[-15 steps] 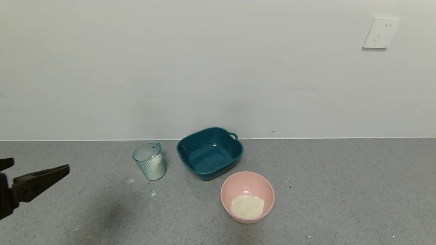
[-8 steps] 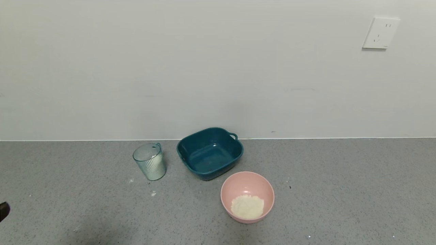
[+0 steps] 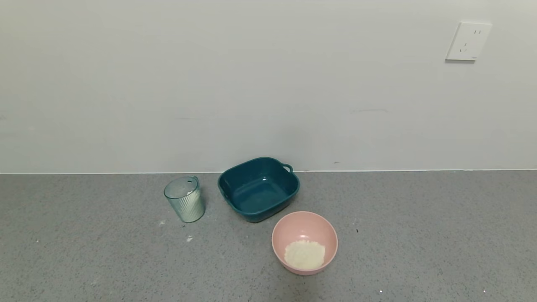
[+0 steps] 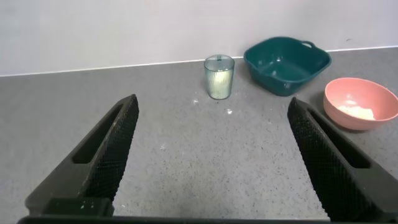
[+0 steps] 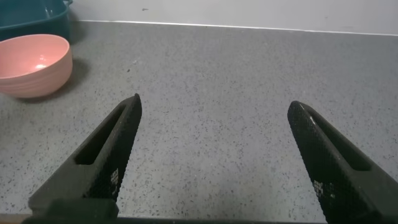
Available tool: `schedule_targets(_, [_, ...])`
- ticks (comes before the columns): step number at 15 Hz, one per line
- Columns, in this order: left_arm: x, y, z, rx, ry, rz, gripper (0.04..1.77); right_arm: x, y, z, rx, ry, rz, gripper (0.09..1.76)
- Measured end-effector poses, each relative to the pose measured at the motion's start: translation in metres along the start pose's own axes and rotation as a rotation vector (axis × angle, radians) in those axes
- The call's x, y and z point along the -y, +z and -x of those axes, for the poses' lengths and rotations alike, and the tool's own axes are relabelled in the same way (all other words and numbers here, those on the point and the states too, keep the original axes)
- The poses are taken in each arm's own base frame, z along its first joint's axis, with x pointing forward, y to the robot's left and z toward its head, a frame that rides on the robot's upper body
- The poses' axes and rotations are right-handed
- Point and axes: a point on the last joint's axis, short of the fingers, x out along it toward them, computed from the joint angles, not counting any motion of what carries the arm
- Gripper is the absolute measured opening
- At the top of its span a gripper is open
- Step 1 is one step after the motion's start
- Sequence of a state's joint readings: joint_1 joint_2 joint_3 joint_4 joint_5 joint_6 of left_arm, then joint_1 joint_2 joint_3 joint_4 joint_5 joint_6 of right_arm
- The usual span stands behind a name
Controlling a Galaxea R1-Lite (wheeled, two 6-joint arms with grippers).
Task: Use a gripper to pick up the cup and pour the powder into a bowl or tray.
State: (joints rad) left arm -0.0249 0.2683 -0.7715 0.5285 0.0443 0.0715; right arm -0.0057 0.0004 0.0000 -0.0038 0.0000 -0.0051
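Note:
The ribbed pale blue-green cup (image 3: pixel 185 204) stands upright on the grey counter, left of the teal tray; it also shows in the left wrist view (image 4: pixel 219 76). The white powder (image 3: pixel 305 254) lies as a small heap inside the round pink bowl (image 3: pixel 289 230), which also shows in the left wrist view (image 4: pixel 379 99) and the right wrist view (image 5: pixel 34 62). Neither gripper shows in the head view. My left gripper (image 4: pixel 212 106) is open and empty, well back from the cup. My right gripper (image 5: pixel 214 102) is open and empty over bare counter, right of the bowl.
A dark teal squarish tray (image 3: pixel 258 188) with handles stands empty between the cup and the bowl, near the wall. Small white powder specks (image 3: pixel 188 238) lie on the counter in front of the cup. A wall socket (image 3: pixel 467 40) is at the upper right.
My left gripper has drawn back out of the head view at the left edge. The cup, the bowl and the tray have not moved.

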Motion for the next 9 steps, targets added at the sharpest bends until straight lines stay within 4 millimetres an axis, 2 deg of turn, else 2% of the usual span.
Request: schedule_targets(9, [0.005,-0.046,0.021,0.068,0.022,-0.033,1.72,0.0,0.0,0.0,0.0,0.0,-0.001,1.71])
